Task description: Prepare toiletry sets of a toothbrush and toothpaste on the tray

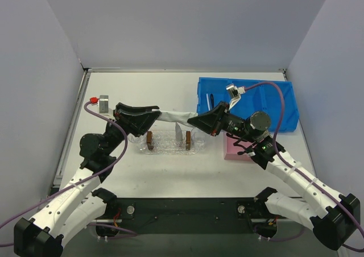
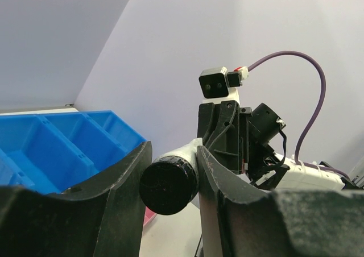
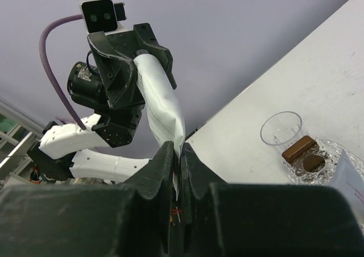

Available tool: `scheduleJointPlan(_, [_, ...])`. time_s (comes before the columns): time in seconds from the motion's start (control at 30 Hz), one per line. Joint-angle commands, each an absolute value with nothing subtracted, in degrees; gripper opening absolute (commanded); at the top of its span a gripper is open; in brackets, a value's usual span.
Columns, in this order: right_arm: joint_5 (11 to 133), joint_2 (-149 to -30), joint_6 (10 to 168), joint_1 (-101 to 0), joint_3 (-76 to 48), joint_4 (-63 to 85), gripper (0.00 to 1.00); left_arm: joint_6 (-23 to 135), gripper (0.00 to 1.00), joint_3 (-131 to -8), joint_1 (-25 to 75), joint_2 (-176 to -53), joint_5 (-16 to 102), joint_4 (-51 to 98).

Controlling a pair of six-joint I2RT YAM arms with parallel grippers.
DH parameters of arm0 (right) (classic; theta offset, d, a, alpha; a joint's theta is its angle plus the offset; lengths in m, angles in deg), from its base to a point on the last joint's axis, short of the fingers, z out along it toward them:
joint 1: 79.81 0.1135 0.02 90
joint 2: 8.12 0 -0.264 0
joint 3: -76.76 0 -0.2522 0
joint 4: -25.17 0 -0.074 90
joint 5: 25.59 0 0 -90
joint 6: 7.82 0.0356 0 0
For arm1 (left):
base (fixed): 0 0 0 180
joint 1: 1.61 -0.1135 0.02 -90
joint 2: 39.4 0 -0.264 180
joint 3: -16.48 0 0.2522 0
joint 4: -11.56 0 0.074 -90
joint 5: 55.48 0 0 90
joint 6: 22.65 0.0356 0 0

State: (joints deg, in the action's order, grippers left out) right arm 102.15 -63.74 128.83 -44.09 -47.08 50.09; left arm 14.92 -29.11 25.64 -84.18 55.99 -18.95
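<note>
**Item:** toothpaste (image 1: 173,117), a small silvery-white tube with a black round cap.

**Location:** in the air high above the worktop. It lies roughly level and spans the gap between the two arms.

**Holders:**
- The left tool (image 1: 154,116) is clamped on the cap end, its fingers part-way apart around the round cap.
- The right tool (image 1: 196,121) is pinched together on the flat crimped end, with the thin seam between its pads.

**Handling (judged):**
- The tube looks light and soft-walled, so it is likely to buckle or ooze if squeezed across the belly. The foil skin looks slick.
- The cap is the stiff part and the surest hold.
- The crimp is firm but thin, so a tube held there alone may swing.
- With both ends gripped, any pull or twist would crease the tube. One tool should let go before the other travels.

**Also on the tray:**
- A second tube (image 1: 179,135) leans upright near the middle.
- There are two brown blocks (image 1: 149,140), one toward each end.
- A clear cup (image 3: 281,129) stands just beside one end.

**Off the tray, on the worktop (image 1: 142,92):**
- A pink box (image 1: 230,149) sits just beside the tray's right end.
- A blue bin (image 1: 273,106) lies beyond that end. It holds a thin dark stick (image 1: 211,102), possibly a toothbrush, though it is too small to confirm.

**Status (judged):** no brush shows on the tray, so the sets are incomplete.
</note>
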Motion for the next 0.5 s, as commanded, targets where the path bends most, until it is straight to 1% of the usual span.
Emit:
scheduleJointPlan(0.0, [101.85,-63.14,128.06,-43.87,-45.18,56.50,0.00,15.14,0.00,-29.97,25.55,-83.44,57.28,-21.97])
scheduleJointPlan(0.07, [101.41,-62.53,127.36,-43.95,-45.09,55.45,0.00,15.93,0.00,-30.15,25.55,-83.44,57.10,-20.03])
scheduleJointPlan(0.1, [101.06,-62.27,126.83,-43.96,-44.83,54.58,0.00,16.45,0.02,-30.24,25.55,-83.43,57.10,-19.51])
scheduleJointPlan(0.13, [100.63,-61.39,126.31,-44.04,-44.48,51.70,0.00,17.50,0.10,-30.32,25.47,-83.43,57.10,-18.46])
scheduleJointPlan(0.17, [99.32,-60.95,124.56,-44.22,-44.04,49.67,0.00,18.21,0.34,-30.67,25.46,-83.26,57.19,-17.58])
scheduleJointPlan(0.23, [98.08,-59.46,122.45,-44.48,-42.20,42.40,0.00,21.36,0.58,-31.46,25.46,-82.91,57.37,-13.90])
scheduleJointPlan(0.3, [95.89,-58.14,117.98,-44.66,-39.57,36.49,0.00,24.35,0.75,-33.66,25.12,-82.47,57.98,-10.20])
scheduleJointPlan(0.33, [94.92,-57.09,116.56,-44.66,-38.68,30.46,0.00,27.59,0.78,-34.45,24.94,-82.38,57.90,-5.92])
scheduleJointPlan(0.43, [92.01,-55.59,112.07,-44.75,-35.35,20.95,0.00,34.35,0.84,-38.23,24.41,-81.68,56.58,2.43])
scheduleJointPlan(0.47, [91.31,-55.32,111.02,-44.83,-34.38,18.82,0.00,36.04,0.85,-38.93,24.32,-81.33,56.05,4.30])
